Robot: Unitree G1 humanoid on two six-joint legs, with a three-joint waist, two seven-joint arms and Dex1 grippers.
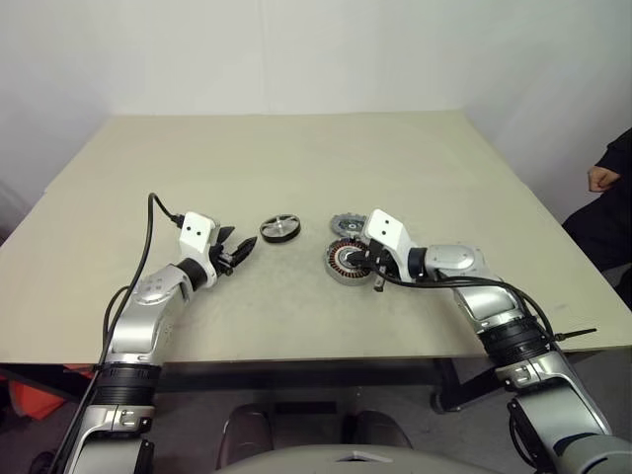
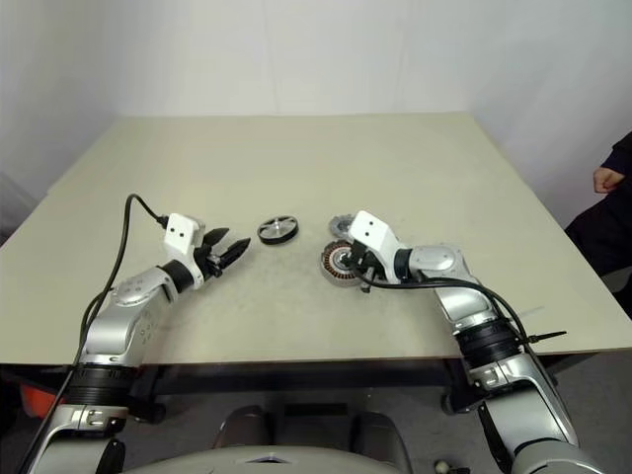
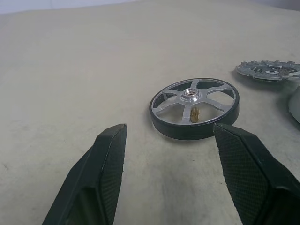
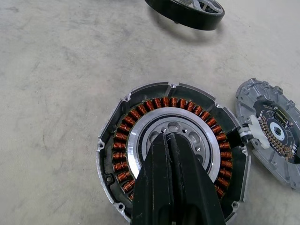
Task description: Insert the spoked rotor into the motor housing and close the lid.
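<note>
The job has hardly started. The spoked rotor lies flat on the table, by itself, not yet in the motor housing. The left hand is just beside the rotor. Its two black fingers are spread apart and point at the rotor, with nothing between them. It looks ready to move in and pick the rotor up.

The motor housing sits on the table, a little way to the right of the rotor. You can see the ring of orange wire coils inside it, so it is open and has no rotor in it. The right hand has its fingers pressed together, and the tips are over the middle of the housing. I cannot tell if they touch it.

The lid lies on the table right beside the housing, still off.

What is left: grab the rotor, put it in the housing, then put the lid on.
</note>
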